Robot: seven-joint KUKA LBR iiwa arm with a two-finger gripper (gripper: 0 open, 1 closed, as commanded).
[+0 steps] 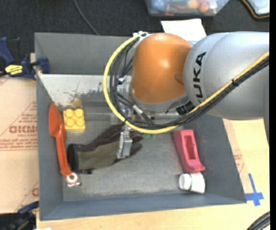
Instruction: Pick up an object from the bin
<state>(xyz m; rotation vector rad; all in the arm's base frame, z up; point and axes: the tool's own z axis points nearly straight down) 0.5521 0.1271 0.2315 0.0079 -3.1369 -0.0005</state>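
Observation:
My gripper (124,147) reaches down from under the orange wrist cover into the middle of the bin. Its tip rests on a dark brown and olive cloth piece (94,156), which lies crumpled from the bin's centre toward the lower left. The cloth's upper right end runs under the gripper. A yellow studded toy brick (74,119) sits just up and left of the cloth. An orange plastic scoop (59,138) with a long handle lies along the left wall, its metal ring end (72,178) near the cloth's lower left corner.
A pink rectangular block (189,150) lies at the right of the bin floor, with a small white capped container (192,182) just below it near the front wall. The arm and its cables cover the bin's upper middle.

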